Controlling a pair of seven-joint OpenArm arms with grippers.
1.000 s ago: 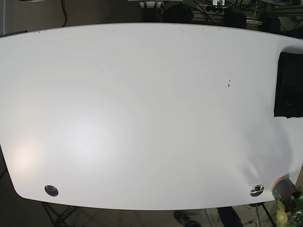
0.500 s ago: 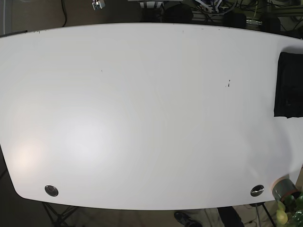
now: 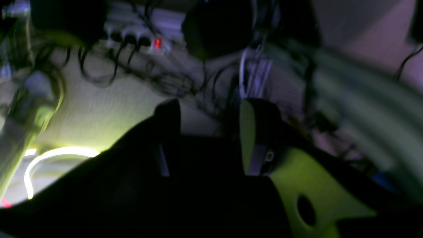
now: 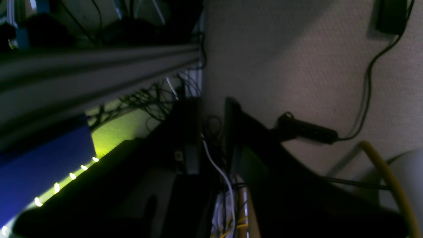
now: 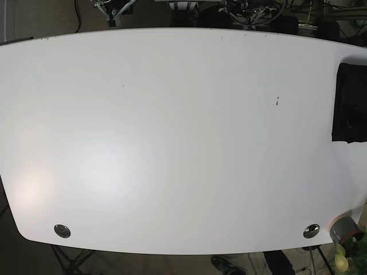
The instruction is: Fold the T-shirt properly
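The T-shirt (image 5: 350, 103) is a flat black rectangle on the white table (image 5: 172, 143), at its right edge, partly cut off by the frame. Both arms sit beyond the table's far edge, close to it: the left arm (image 5: 248, 8) at top right of centre, the right arm (image 5: 113, 7) at top left. In the left wrist view my left gripper (image 3: 208, 122) stands open over floor and cables, holding nothing. My right gripper (image 4: 213, 132) also shows a gap between its dark fingers, with only cables behind.
Two metal grommets (image 5: 62, 231) (image 5: 311, 231) sit near the table's front edge. A grey pot with a green plant (image 5: 346, 229) stands at the front right corner. A power strip (image 3: 138, 36) and tangled cables lie behind the table.
Both arms have come into sight at the top edge of the base view; one second ago neither showed. The black T-shirt has not moved.
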